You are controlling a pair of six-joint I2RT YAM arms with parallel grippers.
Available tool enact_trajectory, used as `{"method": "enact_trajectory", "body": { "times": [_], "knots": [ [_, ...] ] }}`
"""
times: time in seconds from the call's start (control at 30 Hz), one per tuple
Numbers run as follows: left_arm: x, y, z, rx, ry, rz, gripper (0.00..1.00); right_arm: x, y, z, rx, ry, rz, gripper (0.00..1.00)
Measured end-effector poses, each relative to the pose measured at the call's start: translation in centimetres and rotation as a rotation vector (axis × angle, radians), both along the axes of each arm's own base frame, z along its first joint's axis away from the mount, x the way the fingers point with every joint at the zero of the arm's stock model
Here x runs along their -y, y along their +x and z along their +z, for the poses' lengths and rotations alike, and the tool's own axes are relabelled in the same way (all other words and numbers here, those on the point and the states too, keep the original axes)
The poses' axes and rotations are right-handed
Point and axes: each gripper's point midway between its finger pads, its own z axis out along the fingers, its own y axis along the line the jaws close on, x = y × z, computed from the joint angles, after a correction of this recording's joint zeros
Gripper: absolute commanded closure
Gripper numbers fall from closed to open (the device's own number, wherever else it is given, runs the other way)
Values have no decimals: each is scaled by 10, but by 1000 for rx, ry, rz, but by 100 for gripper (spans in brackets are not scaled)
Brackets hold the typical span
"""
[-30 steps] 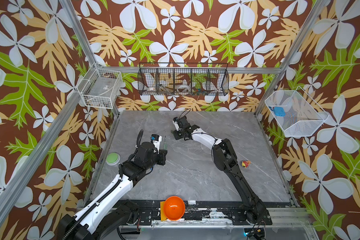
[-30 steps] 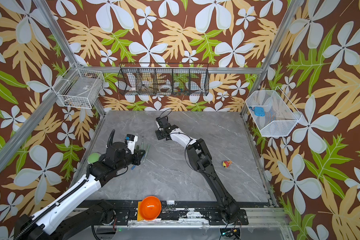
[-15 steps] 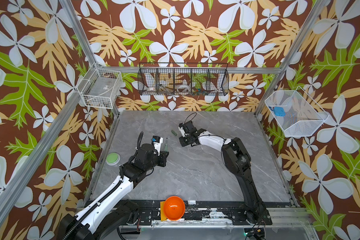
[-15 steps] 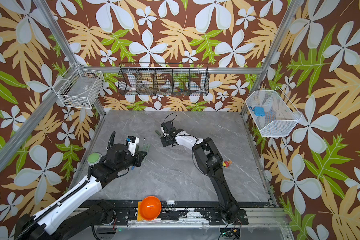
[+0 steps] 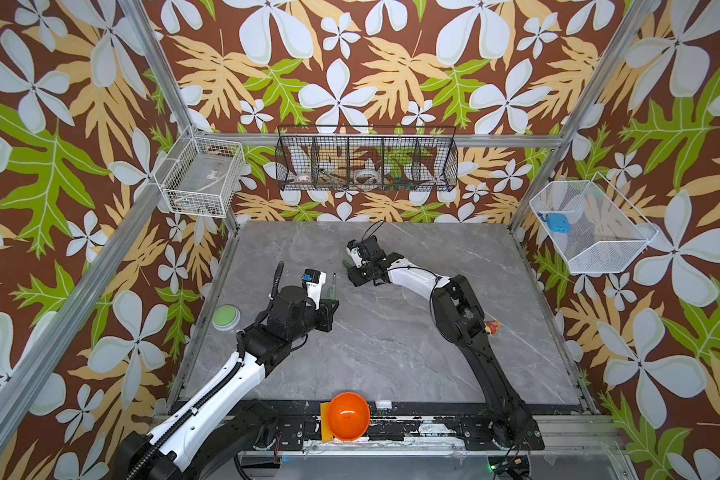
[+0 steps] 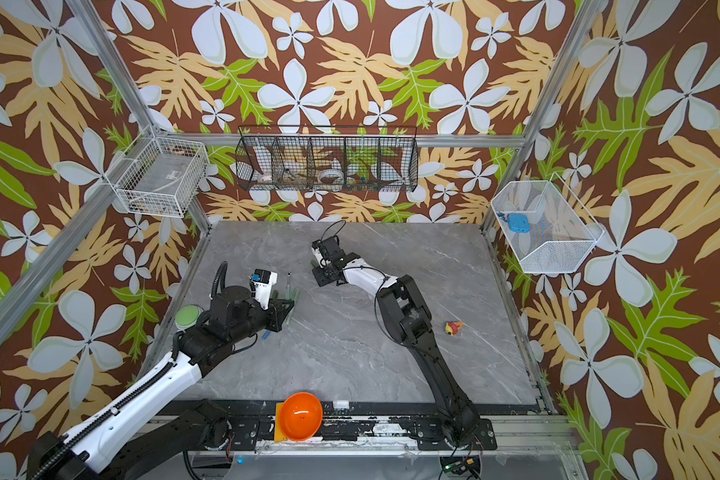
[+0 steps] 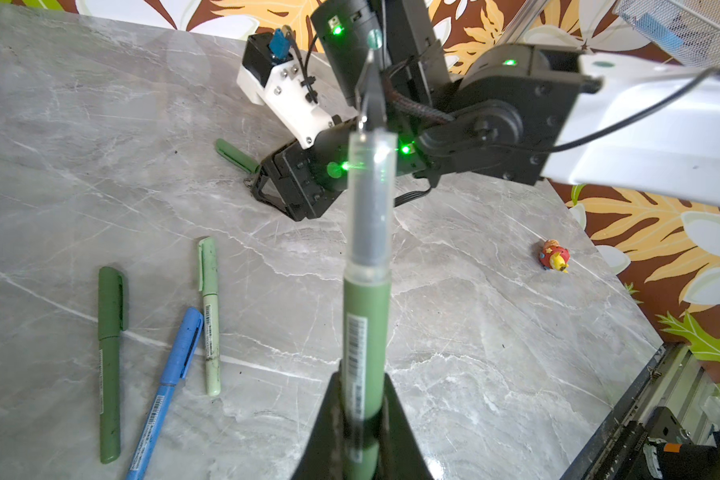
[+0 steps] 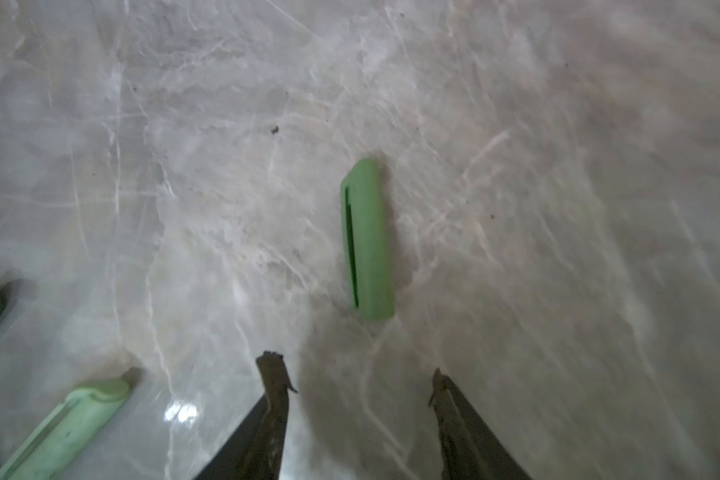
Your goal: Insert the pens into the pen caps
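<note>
Left tool point(image 7: 360, 399): clenched on dark green stick pen point(image 7: 364, 332).
Right tool point(image 8: 355, 365): released; centre jaws around short green plastic cap point(image 8: 368, 241), then close.

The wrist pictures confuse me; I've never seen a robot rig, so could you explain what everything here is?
Two robot arms work on a grey table. Both top views look down from overhead; each wrist view comes from a camera on one arm. The left arm's fingers pinch an uncapped dark green pen. Three capped pens lie on the table: another dark green pen, a blue pen and a pale green pen. The right arm's fingers stand open, a loose green cap lying ahead of them. A small toy lies aside.
</note>
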Motion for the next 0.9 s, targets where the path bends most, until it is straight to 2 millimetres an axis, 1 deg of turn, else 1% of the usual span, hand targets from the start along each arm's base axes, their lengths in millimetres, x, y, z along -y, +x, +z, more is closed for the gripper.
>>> {"method": "enact_trajectory", "body": {
  "times": [0.17,0.3,0.43,0.53,0.57,0.67,0.77,0.83,0.9],
  "knots": [
    [-3,1,1,6,8,13,100,-12,16,0,26,21,5,48],
    [-5,1,1,9,13,24,100,-18,26,-2,50,37,2,57],
    [-5,1,1,8,14,24,100,-20,34,-3,61,56,-3,72],
    [-6,0,1,10,14,25,100,-19,37,-3,64,64,-8,80],
    [-6,0,0,9,14,27,100,-19,37,-2,63,66,-10,81],
    [-6,0,-2,2,15,28,100,-19,36,-2,58,73,-18,85],
    [-7,-1,-7,-6,17,29,100,-16,29,0,40,70,-19,87],
    [-7,-2,-9,-12,18,29,100,-10,20,4,25,60,-19,88],
    [-6,-2,-10,-14,14,28,100,0,8,9,5,41,-26,88]
  ]
}}
